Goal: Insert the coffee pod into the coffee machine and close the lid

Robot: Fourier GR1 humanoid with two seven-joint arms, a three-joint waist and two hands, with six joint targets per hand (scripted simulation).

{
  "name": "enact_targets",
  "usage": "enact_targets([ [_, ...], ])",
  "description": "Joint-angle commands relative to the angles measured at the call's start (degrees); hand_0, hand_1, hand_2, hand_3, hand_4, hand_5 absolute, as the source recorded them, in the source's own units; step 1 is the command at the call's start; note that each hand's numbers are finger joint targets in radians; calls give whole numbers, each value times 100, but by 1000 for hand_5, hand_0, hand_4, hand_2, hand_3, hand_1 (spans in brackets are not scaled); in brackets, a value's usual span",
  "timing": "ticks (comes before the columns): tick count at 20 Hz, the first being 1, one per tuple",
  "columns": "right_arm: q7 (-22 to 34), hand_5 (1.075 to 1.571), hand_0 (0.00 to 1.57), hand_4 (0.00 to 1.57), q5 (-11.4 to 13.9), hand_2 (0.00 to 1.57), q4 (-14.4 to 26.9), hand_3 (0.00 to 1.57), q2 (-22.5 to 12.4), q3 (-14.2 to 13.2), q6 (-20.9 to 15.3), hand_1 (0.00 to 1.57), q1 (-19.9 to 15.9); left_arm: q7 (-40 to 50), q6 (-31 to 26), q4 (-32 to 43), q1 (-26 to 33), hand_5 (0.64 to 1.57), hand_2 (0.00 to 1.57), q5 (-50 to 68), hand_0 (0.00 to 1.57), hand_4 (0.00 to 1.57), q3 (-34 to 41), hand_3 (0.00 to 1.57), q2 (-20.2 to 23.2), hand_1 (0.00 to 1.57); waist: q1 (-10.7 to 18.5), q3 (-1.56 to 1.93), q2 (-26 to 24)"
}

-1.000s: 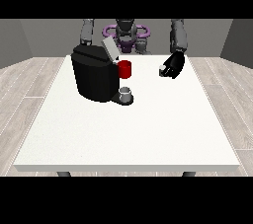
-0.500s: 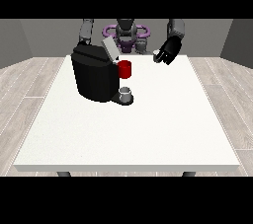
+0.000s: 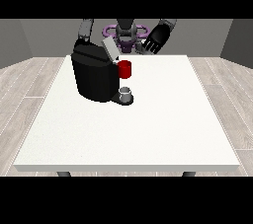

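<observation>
One hand (image 3: 155, 38) showed at upper right of the frame, raised above the table (image 3: 148, 129), fingers closed around the coffee pod. The pod was not plainly visible — judging by the coffee machine (image 3: 96, 75) with its lid (image 3: 109, 49) up, putting the pod in came next.

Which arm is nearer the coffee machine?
The arm at the view's left, just behind the machine; the robot hand at the view's right hangs apart, past the lid.

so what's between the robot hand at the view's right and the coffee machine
In the front view, only bare white table lies between the raised robot hand and the coffee machine, apart from the machine's open lid and a red thing.
</observation>
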Motion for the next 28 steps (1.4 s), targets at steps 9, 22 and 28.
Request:
enact_targets([
  [9,300,1571,0,0,-104,0,-745,0,-97,14,173,0,-307,474,-182,351,-984,1571,1265,280,1216,470,747,1256,403,1216,-728,-2,375],
  [22,77,1571,0,0,65,0,-911,0,-64,32,-26,0,-655,531,-128,634,-1804,1571,1286,160,1195,487,903,1247,738,1195,-1063,0,1327],
  [28,471,1571,0,0,-44,0,-792,0,-421,-352,29,0,-931,344,-238,628,-1807,1571,1260,67,1195,464,745,1229,673,1195,-849,0,1247],
])
